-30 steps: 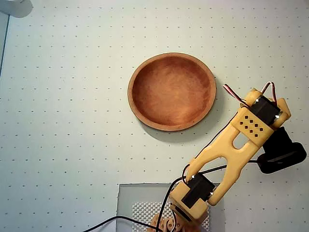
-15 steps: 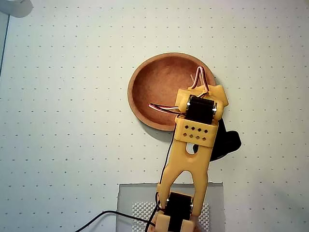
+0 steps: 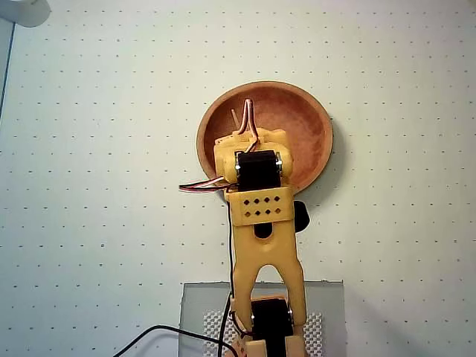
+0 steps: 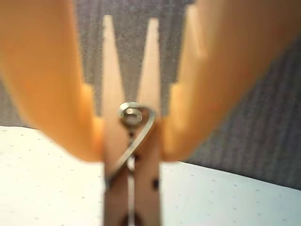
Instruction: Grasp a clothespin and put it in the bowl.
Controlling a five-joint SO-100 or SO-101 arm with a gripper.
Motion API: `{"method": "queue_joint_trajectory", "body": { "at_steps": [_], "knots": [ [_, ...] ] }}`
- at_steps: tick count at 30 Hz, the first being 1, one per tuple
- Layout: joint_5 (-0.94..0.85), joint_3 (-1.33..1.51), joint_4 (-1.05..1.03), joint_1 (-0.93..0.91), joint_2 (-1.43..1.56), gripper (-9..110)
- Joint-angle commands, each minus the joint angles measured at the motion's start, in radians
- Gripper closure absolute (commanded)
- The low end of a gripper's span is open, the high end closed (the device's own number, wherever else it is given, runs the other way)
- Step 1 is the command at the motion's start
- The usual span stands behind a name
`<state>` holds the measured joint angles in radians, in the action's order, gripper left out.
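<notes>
Since the earlier overhead pictures the yellow arm point(image 3: 259, 223) has been swung from the right side of the view across to the middle, so that its wrist is now carried over the lower left part of the bowl point(image 3: 305, 111); the bowl itself has been left where it stood on the dotted white table point(image 3: 104, 186).

Seen from overhead, the arm is stretched straight up the view from its base point(image 3: 264, 335) on a grey mat point(image 3: 195, 305) at the bottom edge; the bowl's lower rim is covered by the wrist, while its upper and right parts are left open to view; red and white wires point(image 3: 247, 119) are looped above the wrist over the bowl's inside; the gripper is hidden beneath the wrist here, and its opening cannot be told from this view.

Seen from the wrist, the gripper point(image 4: 134, 136) is closed upon the clothespin point(image 4: 131, 183), which is clamped between the two orange fingers point(image 4: 56, 94) just at its metal coil point(image 4: 133, 115); the pin is held lengthwise up the view, with two tapered wooden prongs standing apart above the coil; behind it a grey surface fills the upper part and the dotted white table the lower part.
</notes>
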<state>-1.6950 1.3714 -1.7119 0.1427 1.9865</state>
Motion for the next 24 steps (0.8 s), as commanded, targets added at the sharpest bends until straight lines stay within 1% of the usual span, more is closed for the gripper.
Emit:
{"method": "queue_joint_trajectory", "body": {
  "at_steps": [1, 11, 24],
  "knots": [
    [0.018, -0.029, 0.009, 0.021, 0.018, 105],
    [0.021, -0.023, 0.009, 0.046, -0.178, 105],
    [0.057, -0.038, 0.017, 0.041, -0.330, 105]
  ]
}}
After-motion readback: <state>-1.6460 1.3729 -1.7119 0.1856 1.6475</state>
